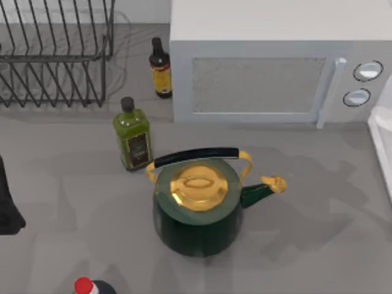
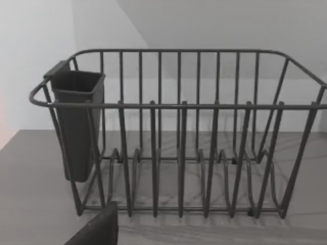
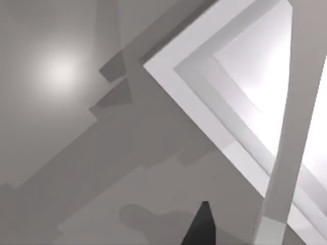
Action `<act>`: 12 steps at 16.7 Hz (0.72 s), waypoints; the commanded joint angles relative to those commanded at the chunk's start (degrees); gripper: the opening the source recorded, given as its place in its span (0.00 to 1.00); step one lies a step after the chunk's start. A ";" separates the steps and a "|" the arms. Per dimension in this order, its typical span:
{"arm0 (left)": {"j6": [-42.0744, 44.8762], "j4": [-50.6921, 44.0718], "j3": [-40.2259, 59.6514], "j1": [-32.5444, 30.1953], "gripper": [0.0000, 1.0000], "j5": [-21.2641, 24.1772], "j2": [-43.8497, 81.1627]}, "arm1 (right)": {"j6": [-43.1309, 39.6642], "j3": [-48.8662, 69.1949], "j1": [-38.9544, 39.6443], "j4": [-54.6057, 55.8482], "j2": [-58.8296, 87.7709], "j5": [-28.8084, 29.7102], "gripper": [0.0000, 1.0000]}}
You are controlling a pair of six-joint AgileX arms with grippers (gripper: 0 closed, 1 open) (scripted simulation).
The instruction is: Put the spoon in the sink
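Grey counter (image 1: pixel 318 245) runs under everything, with a white microwave (image 1: pixel 257 79) at the back. A wire rack (image 1: pixel 55 55) stands at the back left.

From the left wrist, the left tool (image 2: pixel 97 229) shows as a dark edge low in front of the rack (image 2: pixel 204 153), near it but apart from it. A dark cup (image 2: pixel 76 122) hangs on one end of the rack, beyond the tool. From above, the left arm (image 1: pixel 7 205) sits at the counter's left edge. Whether this tool is open or closed I cannot tell.

The right tool (image 3: pixel 202 227) shows as a dark tip over bare counter, with the white rim of the sink (image 3: pixel 204 107) just ahead of it and a pale bar crossing the basin. Its state cannot be told either. From above, the sink (image 1: pixel 381 147) lies at the right edge.

Between the two arms stands a green kettle (image 1: pixel 199 208) with a gold lid, its spout towards the sink. A green bottle (image 1: pixel 133 138) stands just behind it on the left, and a dark bottle (image 1: pixel 161 68) beside the microwave. A red-capped bottle (image 1: pixel 86 286) stands at the front edge, near the left arm.

Where the spoon lies relative to either tool I cannot tell.
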 joint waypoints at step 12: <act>0.00 0.00 0.00 0.00 1.00 0.00 0.00 | -2.31 69.78 -4.10 -18.87 45.87 0.09 0.00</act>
